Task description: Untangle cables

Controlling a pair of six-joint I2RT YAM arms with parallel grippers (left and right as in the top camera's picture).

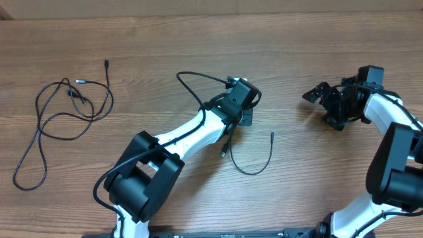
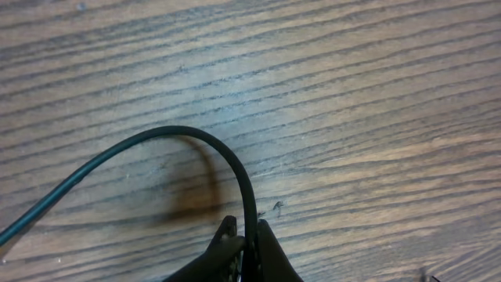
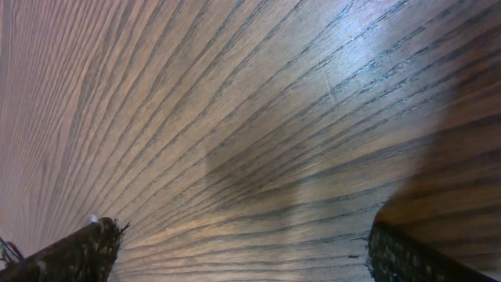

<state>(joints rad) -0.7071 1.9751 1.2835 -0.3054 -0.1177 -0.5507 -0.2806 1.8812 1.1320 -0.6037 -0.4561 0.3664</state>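
One black cable (image 2: 176, 131) arcs up from the lower left of the left wrist view and drops between the fingertips of my left gripper (image 2: 249, 229), which is shut on it. From overhead, this cable (image 1: 254, 170) loops on the table below my left gripper (image 1: 243, 109), one plug end lying at the right. A loop of the arm's own wire rises to the gripper's upper left. Other cables (image 1: 63, 116) lie in loose tangled loops at the far left. My right gripper (image 1: 322, 107) hovers open at the right, nothing between its fingers (image 3: 86, 252), only bare wood below.
The wooden table (image 1: 165, 46) fills all views. The white left arm (image 1: 178, 142) crosses the middle, with its own thicker black wire along it. The right arm (image 1: 396, 152) stands along the right edge.
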